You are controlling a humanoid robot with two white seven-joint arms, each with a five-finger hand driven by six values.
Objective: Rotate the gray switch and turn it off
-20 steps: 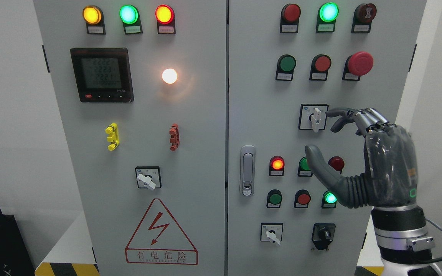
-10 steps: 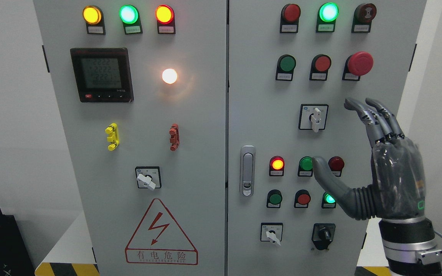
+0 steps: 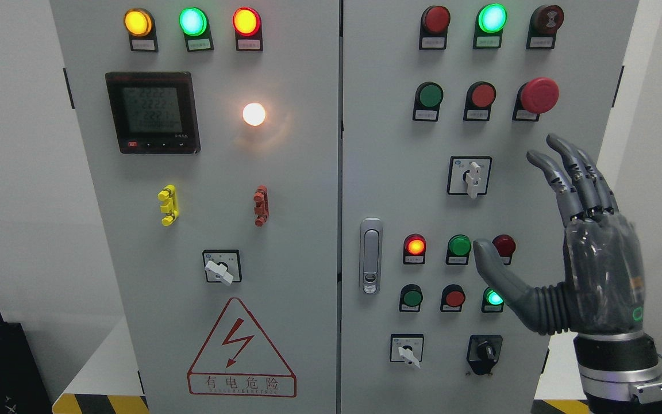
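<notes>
Beside ribbed robot hand (image 3: 587,253); blocky gray switch (image 3: 472,177)

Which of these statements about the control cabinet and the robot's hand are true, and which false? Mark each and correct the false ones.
1. The right hand grips the gray switch. False: its fingers are spread, apart from the switch.
2. The gray switch's handle points down. True.
3. The hand's thumb overlaps the dark red button. True.
4. The emergency stop button is green. False: it is red.
5. The left hand is visible. False: only the right shows.
</notes>
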